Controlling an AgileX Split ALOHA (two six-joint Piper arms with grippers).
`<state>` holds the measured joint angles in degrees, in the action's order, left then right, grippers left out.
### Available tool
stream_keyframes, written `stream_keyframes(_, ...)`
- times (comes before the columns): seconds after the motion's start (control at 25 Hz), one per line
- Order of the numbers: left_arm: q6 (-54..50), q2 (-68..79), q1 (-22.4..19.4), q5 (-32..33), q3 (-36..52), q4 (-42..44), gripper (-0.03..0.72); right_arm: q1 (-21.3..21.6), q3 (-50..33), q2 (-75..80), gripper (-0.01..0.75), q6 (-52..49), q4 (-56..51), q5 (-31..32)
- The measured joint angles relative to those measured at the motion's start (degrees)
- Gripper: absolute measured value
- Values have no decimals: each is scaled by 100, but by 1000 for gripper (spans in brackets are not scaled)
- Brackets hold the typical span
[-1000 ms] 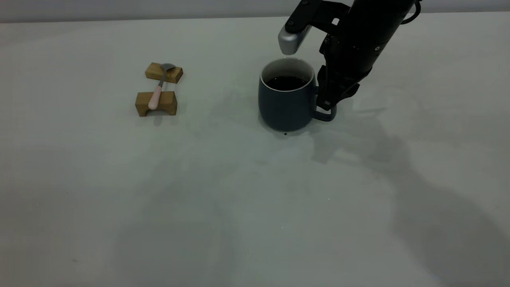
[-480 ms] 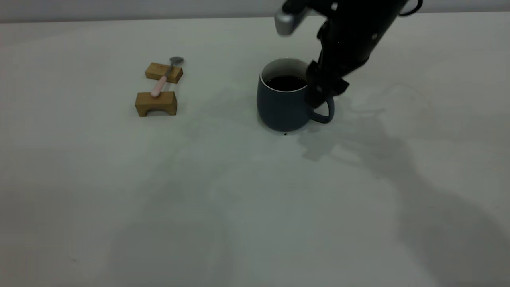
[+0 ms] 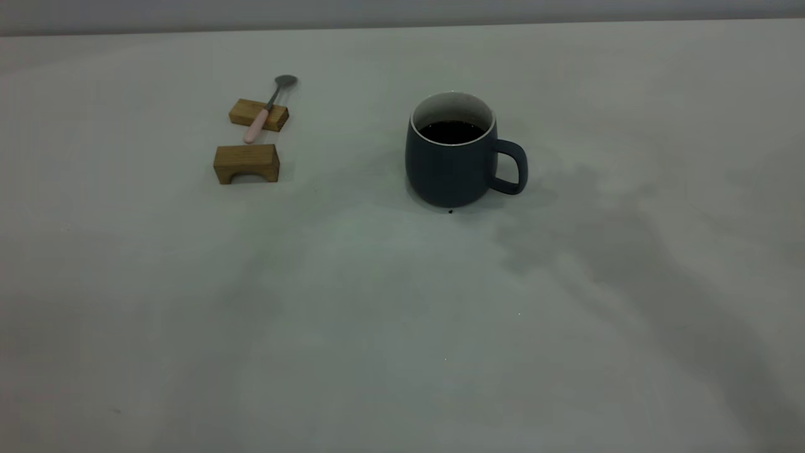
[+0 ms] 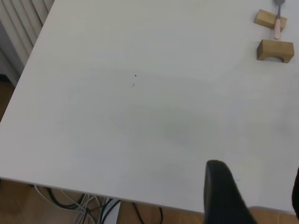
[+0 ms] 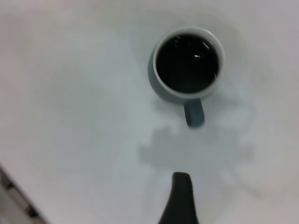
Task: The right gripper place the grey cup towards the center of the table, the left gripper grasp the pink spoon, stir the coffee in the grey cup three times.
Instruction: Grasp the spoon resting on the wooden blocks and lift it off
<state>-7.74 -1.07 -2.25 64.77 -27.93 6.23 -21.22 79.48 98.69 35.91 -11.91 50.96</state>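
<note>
The grey cup (image 3: 454, 165) stands upright on the table (image 3: 402, 314) right of the middle, its handle (image 3: 512, 167) pointing right and dark coffee (image 3: 451, 131) inside. From above, the right wrist view shows the cup (image 5: 161, 86) and coffee (image 5: 187, 61). My right gripper (image 5: 252, 200) hangs high above it, open, with one finger (image 5: 180, 198) in view. The pink spoon (image 3: 258, 126) lies across the far wooden block (image 3: 248, 113), bowl beyond it. My left gripper (image 4: 259, 189) is open over the table's near-left edge, far from the spoon (image 4: 277, 27). Neither arm shows in the exterior view.
A second, arch-shaped wooden block (image 3: 246, 163) sits just in front of the spoon, apart from it; it also shows as the nearer block (image 4: 275, 50) in the left wrist view. The table's edge (image 4: 93, 196) has cables and floor beyond it.
The right gripper has let go of the cup handle and risen out of the exterior view. The spoon has slid toward the far side, its handle off the near block.
</note>
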Motion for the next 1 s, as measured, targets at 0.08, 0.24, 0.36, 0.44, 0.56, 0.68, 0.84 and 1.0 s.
stream_keyframes(0.08, 0, 0, 0, 0, 0, 0, 436, 0, 0, -545, 710, -596, 232, 608)
stream_keyframes(0.24, 0, 0, 0, 0, 0, 0, 436, 0, -7, -1478, 707, -1927, 774, 1801)
stream_keyframes(0.36, 0, 0, 0, 0, 0, 0, 436, 0, -161, -2171, 705, -2394, 1034, 1933)
stream_keyframes(0.44, 0, 0, 0, 0, 0, 0, 436, 0, -396, -2663, 704, -2484, 1054, 1958)
stream_keyframes(0.56, 0, 0, 0, 0, 0, 0, 436, 0, -935, -3550, 703, -2582, 1054, 1993)
stream_keyframes(0.68, 0, 0, 0, 0, 0, 0, 436, 0, -1688, -4680, 701, -2791, 1068, 1993)
stream_keyframes(0.84, 0, 0, 0, 0, 0, 0, 436, 169, -2887, -6226, 694, -3224, 1191, 1993)
stream_keyframes(1.0, 0, 0, 0, 0, 0, 0, 436, 761, -4095, -7618, 687, -3281, 1287, 1628)
